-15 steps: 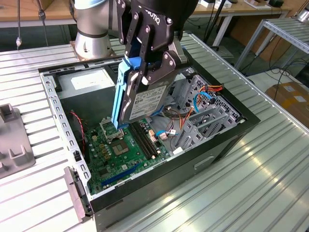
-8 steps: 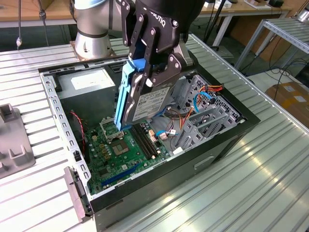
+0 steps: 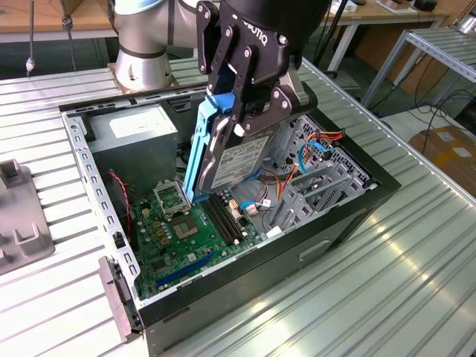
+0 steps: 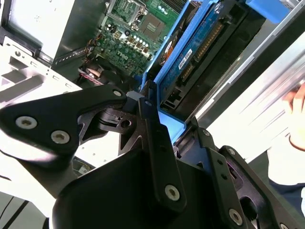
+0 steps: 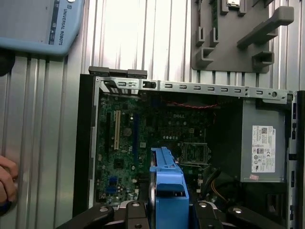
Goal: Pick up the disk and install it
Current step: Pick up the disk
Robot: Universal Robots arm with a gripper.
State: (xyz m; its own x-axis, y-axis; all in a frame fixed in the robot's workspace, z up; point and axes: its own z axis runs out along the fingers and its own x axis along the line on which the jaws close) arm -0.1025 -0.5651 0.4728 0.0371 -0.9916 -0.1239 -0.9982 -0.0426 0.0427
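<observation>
Your pincer (image 3: 256, 119) clamps the disk (image 3: 236, 163) on end above the computer case (image 3: 88, 172) in the exterior view; the first wrist view adds a hand (image 5: 5, 183) beside that case.

Blue-framed disk (image 3: 223, 149), upright, above open case

- Disk (image 3: 238, 160): bright blue frame, grey body, white label.
- Gripper (image 3: 256, 123): black.
- Circuit board (image 3: 178, 238), lower centre: green.
- Table (image 3: 416, 282): silver, ribbed lines.
- Tray (image 3: 18, 223), left edge: grey.

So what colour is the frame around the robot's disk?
Bright blue. The plastic carrier frame of the slim rectangular disk shows best in the exterior view.
</observation>
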